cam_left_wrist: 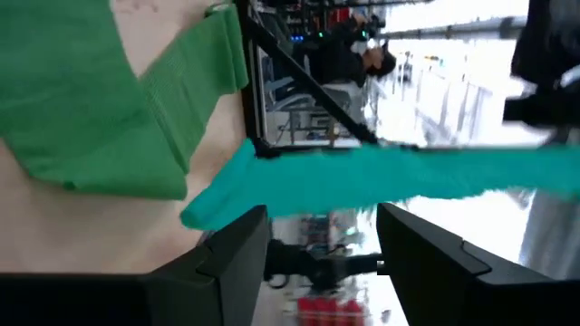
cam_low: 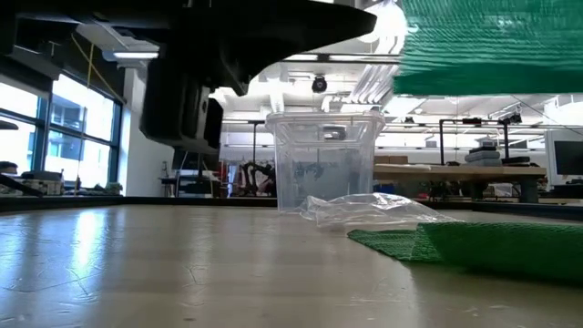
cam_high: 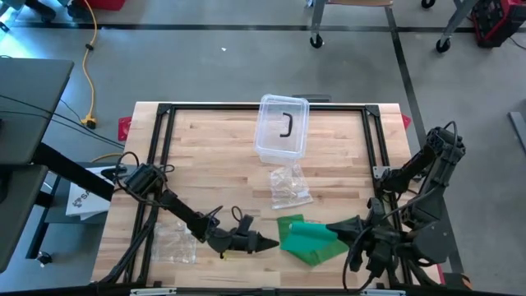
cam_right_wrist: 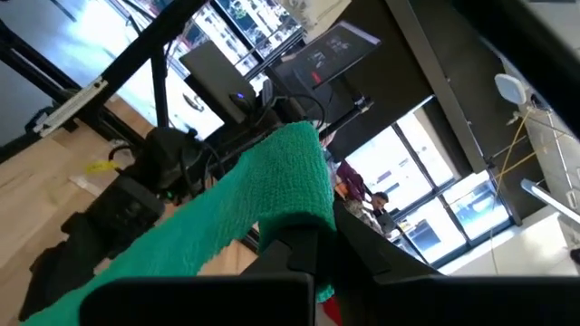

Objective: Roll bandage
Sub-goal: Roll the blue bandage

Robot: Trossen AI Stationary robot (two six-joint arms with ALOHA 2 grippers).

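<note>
A green bandage [cam_high: 311, 241] lies at the desk's [cam_high: 214, 156] six o'clock edge. The right tool [cam_high: 335, 227] pinches a teal one, lifted. The left tool [cam_high: 269, 242], at its nine o'clock, stands part open, gripping nothing.

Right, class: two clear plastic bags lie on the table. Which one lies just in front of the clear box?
The bag at the table's middle, right below the clear box and above the green bandage. The other bag lies by the left arm, near the table's left edge.

high: overhead, straight down | low: tabletop level | wrists: close | shared: teal bandage [cam_high: 311, 240]
</note>
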